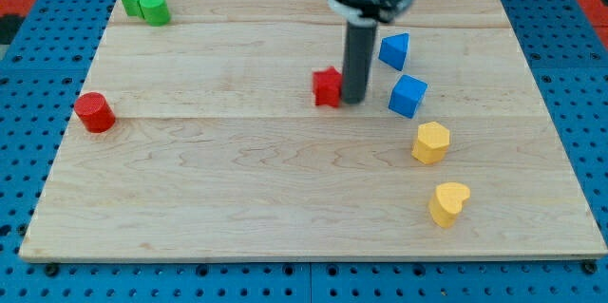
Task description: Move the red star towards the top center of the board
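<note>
The red star (327,86) lies near the middle of the wooden board (237,189), a little above centre. My tip (352,101) stands right against the star's right side, touching it or nearly so. The dark rod comes down from the arm at the view's top centre. The star's right edge is partly hidden by the rod.
A blue triangular block (394,51) and a blue cube (408,95) lie just right of the rod. A yellow hexagon (430,142) and a yellow heart (448,203) lie lower right. A red cylinder (94,112) sits at the left edge. Two green blocks (145,4) sit at top left.
</note>
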Controlling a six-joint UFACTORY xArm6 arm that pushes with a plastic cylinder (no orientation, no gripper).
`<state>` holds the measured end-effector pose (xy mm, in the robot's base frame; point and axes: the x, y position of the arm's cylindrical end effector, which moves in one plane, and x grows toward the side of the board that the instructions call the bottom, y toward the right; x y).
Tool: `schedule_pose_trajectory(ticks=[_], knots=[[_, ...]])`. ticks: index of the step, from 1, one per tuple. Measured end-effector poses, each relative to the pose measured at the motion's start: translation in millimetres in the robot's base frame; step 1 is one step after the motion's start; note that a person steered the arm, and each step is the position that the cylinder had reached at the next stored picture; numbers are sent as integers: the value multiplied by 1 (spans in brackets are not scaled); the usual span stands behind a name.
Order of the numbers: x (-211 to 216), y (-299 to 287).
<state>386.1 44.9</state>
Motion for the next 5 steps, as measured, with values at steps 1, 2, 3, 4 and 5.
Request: schedule_pose_trajectory(ticks=[1, 2, 3, 4, 5], knots=[[-16, -31], [8, -45], [2, -96], [-68, -126], [-78, -161]])
